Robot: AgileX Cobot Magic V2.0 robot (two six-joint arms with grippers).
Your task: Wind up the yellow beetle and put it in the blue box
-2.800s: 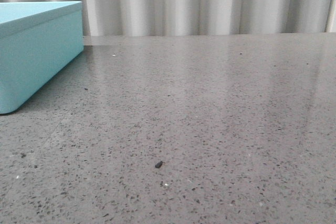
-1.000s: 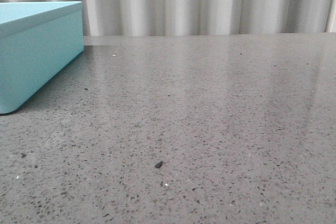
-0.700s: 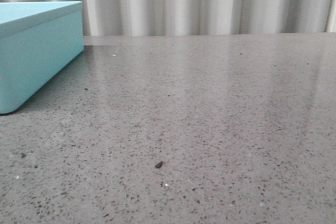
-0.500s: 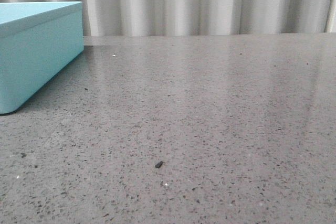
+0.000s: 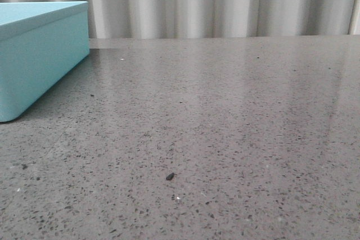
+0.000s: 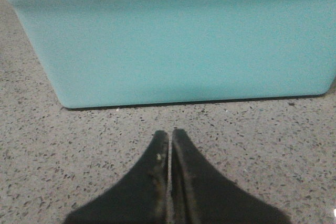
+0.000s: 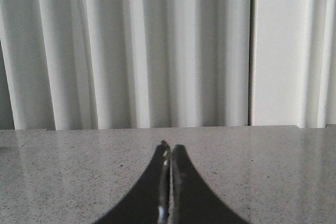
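The blue box [image 5: 39, 54] stands at the far left of the grey speckled table with its top open. It fills the left wrist view [image 6: 173, 35], side on. My left gripper [image 6: 169, 132] is shut and empty, low over the table a short way in front of the box wall. My right gripper [image 7: 169, 146] is shut and empty over bare table, facing the white curtain. The yellow beetle is out of view in every frame. Neither gripper shows in the front view.
A small dark speck [image 5: 170, 176] lies on the table [image 5: 225, 116] near the front middle. A white pleated curtain [image 5: 214, 4] hangs behind the table's far edge. White pipes [image 7: 315, 45] run down the wall beside the curtain.
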